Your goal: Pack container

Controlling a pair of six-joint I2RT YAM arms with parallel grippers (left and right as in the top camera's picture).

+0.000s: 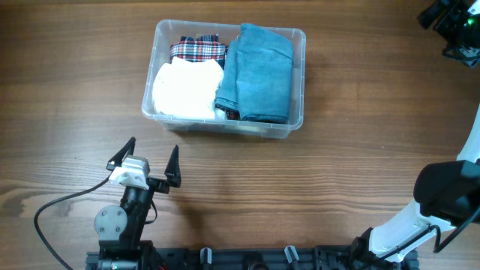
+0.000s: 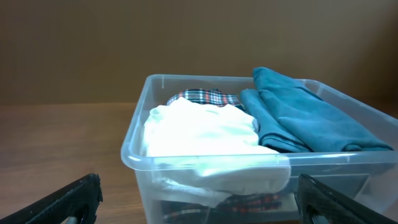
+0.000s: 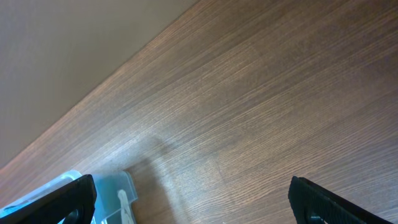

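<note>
On table, cloth-filled clear container [image 1: 157, 71]

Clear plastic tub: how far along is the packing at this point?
Done: a white cloth, a red plaid cloth and a folded blue cloth lie inside the clear plastic tub. In hand: nothing; left gripper and right gripper are open and empty. Left: seemingly nothing, as no loose cloth shows on the wooden table.

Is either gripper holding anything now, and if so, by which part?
Nothing is held. The left gripper and the right gripper both have open, empty jaws, away from the container.
</note>
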